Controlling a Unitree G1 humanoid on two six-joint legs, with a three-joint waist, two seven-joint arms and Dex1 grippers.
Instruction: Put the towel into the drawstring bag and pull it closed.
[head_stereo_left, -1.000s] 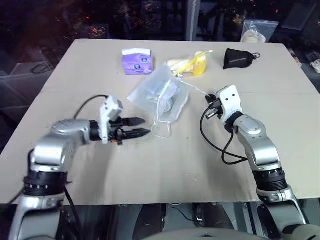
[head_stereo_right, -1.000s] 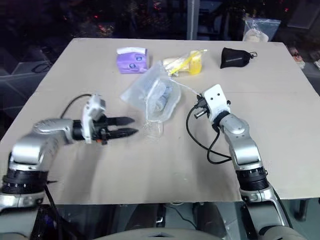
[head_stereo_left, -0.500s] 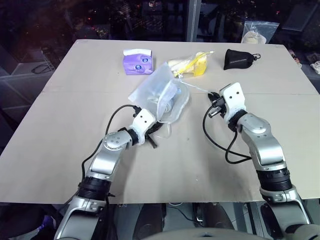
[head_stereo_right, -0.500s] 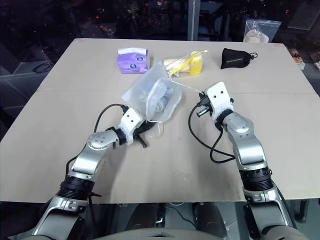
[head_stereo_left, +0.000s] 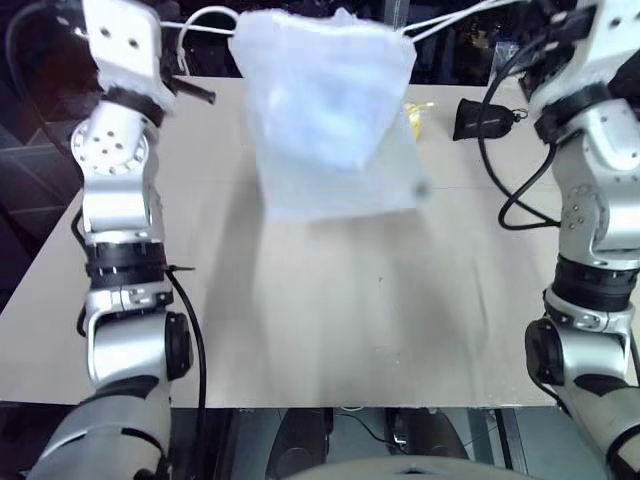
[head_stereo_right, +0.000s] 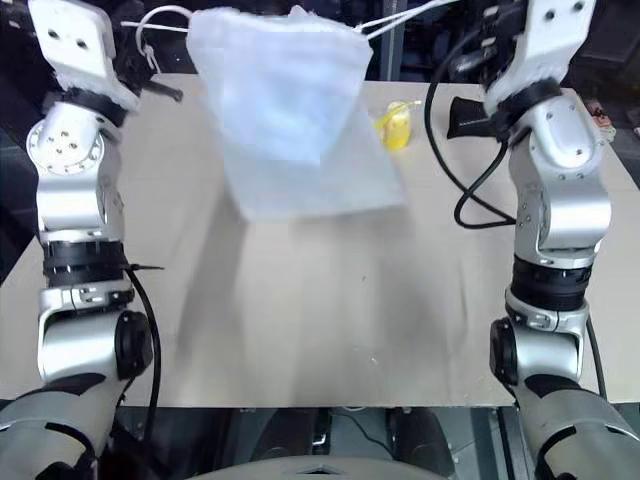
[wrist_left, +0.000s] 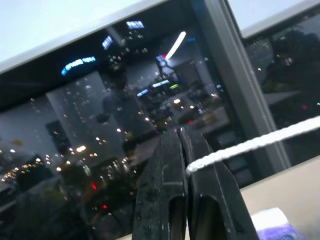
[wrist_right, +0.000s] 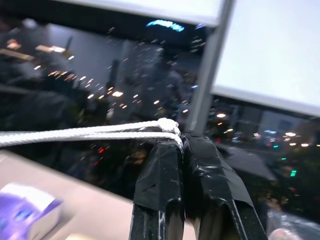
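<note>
The drawstring bag (head_stereo_left: 325, 110), white and semi-sheer, hangs in the air above the table, strung between my two raised arms by its cords. A faint pale blue bulk inside it is the towel (head_stereo_right: 285, 105). In the left wrist view my left gripper (wrist_left: 182, 150) is shut on one white cord (wrist_left: 240, 145); its black fingers (head_stereo_left: 200, 96) sit left of the bag. My right gripper (wrist_right: 181, 142) is shut on the other cord (wrist_right: 100, 132) just past its knot. That cord runs taut from the bag's top right corner (head_stereo_left: 440, 20).
On the far part of the beige table (head_stereo_left: 350, 300), behind the hanging bag, lie a yellow packet (head_stereo_left: 415, 115) and a black pouch (head_stereo_left: 480, 118). A purple tissue pack (wrist_right: 25, 210) sits further left. Dark windows stand beyond the table.
My left gripper closed on the cord beside the bag. Both arms then rose, lifting the bag off the table and pulling its cords apart.
</note>
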